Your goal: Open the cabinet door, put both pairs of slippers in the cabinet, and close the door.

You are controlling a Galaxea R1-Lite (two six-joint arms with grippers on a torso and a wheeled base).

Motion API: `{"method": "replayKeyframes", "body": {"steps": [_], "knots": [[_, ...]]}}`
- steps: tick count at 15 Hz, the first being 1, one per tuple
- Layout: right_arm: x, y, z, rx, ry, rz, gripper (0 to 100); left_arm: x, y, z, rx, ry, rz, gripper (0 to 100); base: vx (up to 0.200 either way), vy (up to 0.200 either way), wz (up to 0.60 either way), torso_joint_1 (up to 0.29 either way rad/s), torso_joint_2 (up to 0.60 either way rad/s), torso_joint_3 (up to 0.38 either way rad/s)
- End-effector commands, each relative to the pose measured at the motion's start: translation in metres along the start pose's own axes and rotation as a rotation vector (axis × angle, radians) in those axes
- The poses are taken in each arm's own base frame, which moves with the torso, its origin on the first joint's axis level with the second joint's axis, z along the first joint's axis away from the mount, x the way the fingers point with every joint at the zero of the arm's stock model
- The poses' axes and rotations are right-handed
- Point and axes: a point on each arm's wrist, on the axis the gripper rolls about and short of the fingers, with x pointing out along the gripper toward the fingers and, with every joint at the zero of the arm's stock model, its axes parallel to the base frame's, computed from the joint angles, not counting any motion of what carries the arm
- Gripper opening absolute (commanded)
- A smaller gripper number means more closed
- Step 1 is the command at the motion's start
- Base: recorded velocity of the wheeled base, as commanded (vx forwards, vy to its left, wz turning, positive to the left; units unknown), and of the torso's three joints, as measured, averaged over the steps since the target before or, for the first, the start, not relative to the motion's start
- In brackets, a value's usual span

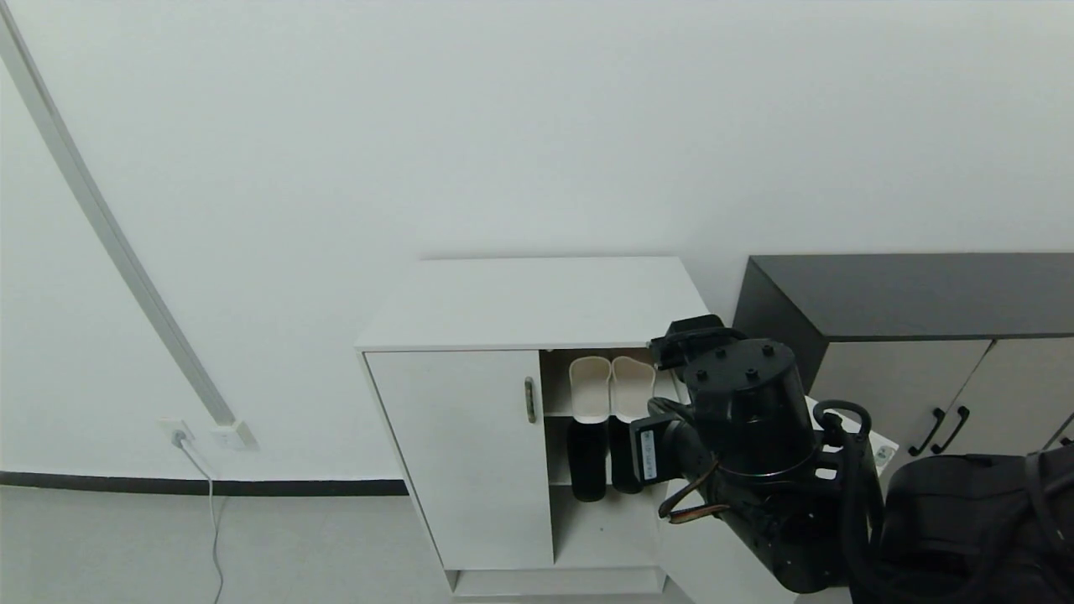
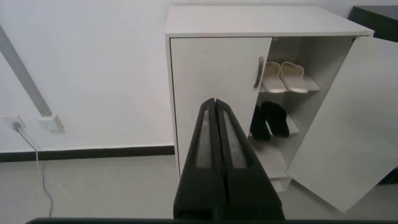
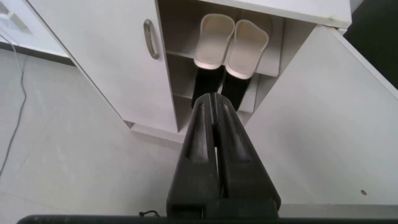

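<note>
2 pairs sit in the cabinet (image 1: 520, 302): white pair (image 1: 612, 386) on top shelf (image 1: 555, 413), black pair (image 1: 600, 461) below. Left gripper (image 2: 214, 104) and right gripper (image 3: 216, 99) both pinched closed, empty. Open door (image 3: 336, 124) hangs right-side, right gripper nearer.

No legible text anywhere, small white label (image 1: 648, 454) on the right arm (image 1: 747, 419) with print too fine to read, tiny sticker (image 1: 882, 454) at the open door (image 1: 713, 562) corner, likewise unreadable
</note>
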Motion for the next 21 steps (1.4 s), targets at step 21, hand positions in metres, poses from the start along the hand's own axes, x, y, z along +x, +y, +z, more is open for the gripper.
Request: {"method": "replayKeyframes", "body": {"steps": [21], "knots": [[-0.0004, -0.0015, -0.0071, -0.029, 0.013, 0.013, 0, 0.0001, 0.0000, -0.0001, -0.001, 0.001, 0.000, 0, 0.000, 0.000, -0.14, 0.001, 0.00, 0.000]]}}
